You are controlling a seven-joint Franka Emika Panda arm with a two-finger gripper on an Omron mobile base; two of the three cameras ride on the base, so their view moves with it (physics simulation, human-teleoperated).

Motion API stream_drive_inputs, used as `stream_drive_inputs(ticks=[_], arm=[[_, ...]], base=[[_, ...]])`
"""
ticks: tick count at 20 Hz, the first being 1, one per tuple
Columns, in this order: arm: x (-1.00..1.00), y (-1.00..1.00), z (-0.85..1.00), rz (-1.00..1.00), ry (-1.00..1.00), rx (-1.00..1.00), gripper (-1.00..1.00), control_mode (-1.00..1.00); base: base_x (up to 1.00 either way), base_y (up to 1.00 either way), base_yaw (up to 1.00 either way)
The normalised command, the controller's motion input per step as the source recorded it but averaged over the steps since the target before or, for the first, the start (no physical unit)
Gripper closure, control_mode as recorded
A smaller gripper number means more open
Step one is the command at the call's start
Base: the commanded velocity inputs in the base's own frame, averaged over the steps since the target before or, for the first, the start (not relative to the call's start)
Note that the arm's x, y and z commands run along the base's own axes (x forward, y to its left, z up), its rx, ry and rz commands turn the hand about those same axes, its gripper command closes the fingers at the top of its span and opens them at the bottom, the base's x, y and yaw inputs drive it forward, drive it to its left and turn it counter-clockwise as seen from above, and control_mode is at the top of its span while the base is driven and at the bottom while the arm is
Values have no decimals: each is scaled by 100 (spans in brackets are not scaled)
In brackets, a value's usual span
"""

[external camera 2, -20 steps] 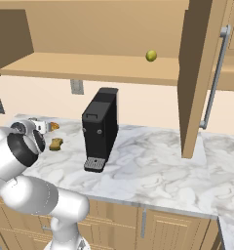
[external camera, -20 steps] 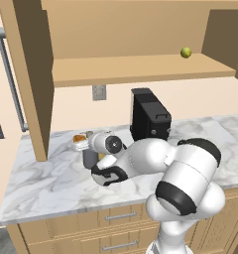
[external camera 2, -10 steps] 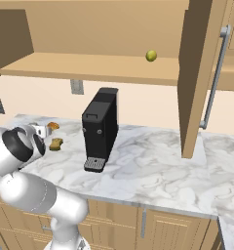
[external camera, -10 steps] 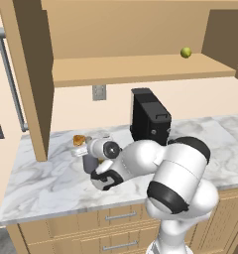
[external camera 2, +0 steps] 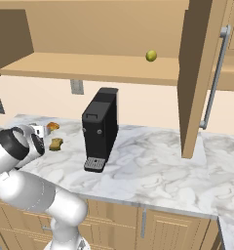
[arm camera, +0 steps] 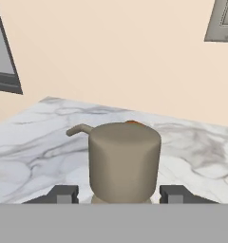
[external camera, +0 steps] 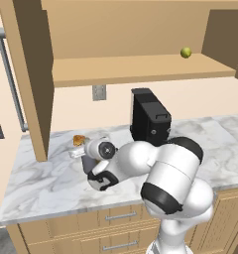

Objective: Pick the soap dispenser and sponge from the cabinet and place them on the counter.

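Observation:
The soap dispenser (arm camera: 124, 161), a grey bottle with a thin nozzle pointing left, stands upright between my fingertips (arm camera: 63, 194) just above the marble counter (arm camera: 35, 147). My gripper (arm camera: 119, 194) is shut on the soap dispenser. From the base views the gripper (external camera: 82, 154) (external camera 2: 38, 131) hangs low over the counter's (external camera: 46, 183) left part. The mustard sponge (external camera 2: 56, 143) lies on the counter (external camera 2: 153, 166) right beside the hand. Above, the light-wood cabinet (external camera: 136, 67) stands with its doors open.
An orange-brown lump (external camera: 79, 140) (external camera 2: 52, 126) lies by the wall behind the hand. The black coffee machine (external camera: 149, 121) (external camera 2: 100, 128) stands to the right of the arm. A small green ball (external camera: 186, 52) (external camera 2: 151, 56) rests on the cabinet floor. An open door (external camera 2: 197, 73) hangs over the counter's right part.
The hand has sunk slightly toward the counter with the soap dispenser still in it. The sponge and the lump have stayed put.

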Motion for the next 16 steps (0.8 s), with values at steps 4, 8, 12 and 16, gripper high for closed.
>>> stream_drive_inputs(ticks=[4, 8, 12, 16], arm=[[5, 4, -28, 0, 2, -2, 100, -100], [1, 1, -19, 0, 2, -2, 100, -100], [0, 0, 0, 0, 0, 0, 100, -100], [0, 0, 0, 0, 0, 0, 100, -100]], base=[[0, 0, 0], [0, 0, 0], [0, 0, 0], [0, 0, 0]])
